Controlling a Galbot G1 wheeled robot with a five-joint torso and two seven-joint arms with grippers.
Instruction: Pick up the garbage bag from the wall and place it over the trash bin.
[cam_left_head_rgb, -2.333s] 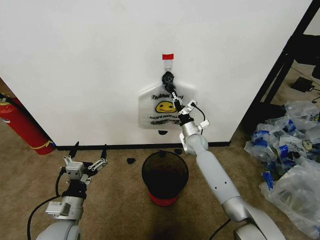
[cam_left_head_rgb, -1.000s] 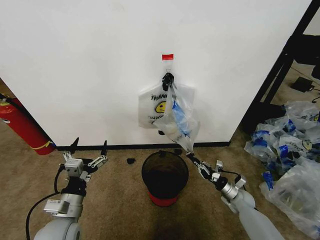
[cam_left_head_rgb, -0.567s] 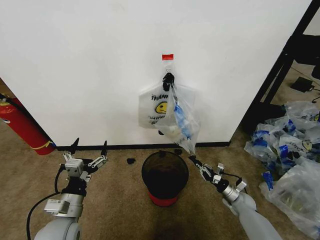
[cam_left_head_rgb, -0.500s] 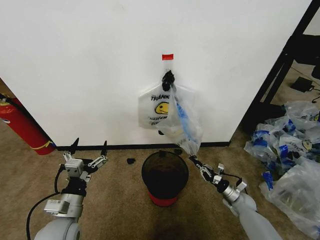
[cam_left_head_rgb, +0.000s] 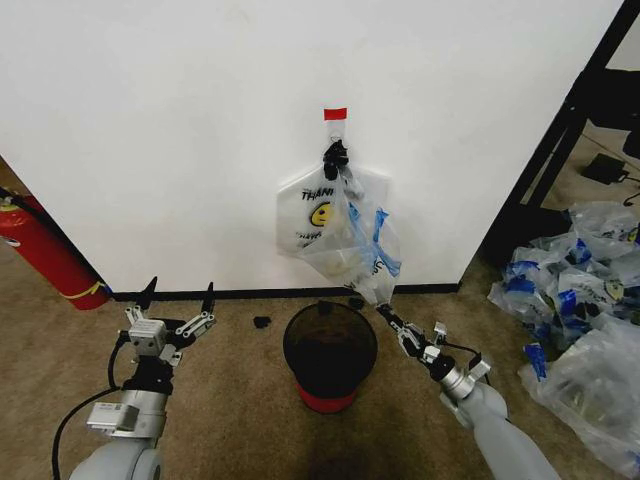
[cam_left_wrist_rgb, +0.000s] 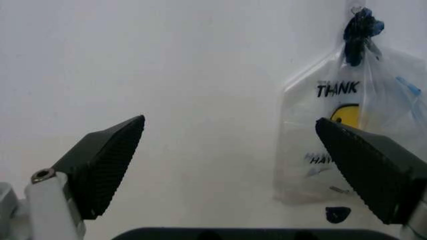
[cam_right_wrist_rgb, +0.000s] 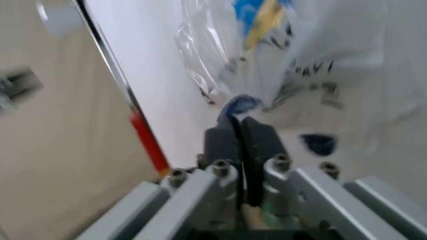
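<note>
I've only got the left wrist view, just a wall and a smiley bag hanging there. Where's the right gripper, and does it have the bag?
Observer: Yes. The right gripper is shut on the lower corner of the garbage bag, low down near the wall.
Operator: Is the bag off the hook?
Observer: No. Its top hangs at the hook, and the bag stretches from there down to the gripper.
Operator: And the bin?
Observer: The trash bin stands on the carpet below the bag, just left of the right gripper. The left gripper waits open farther left.
</note>
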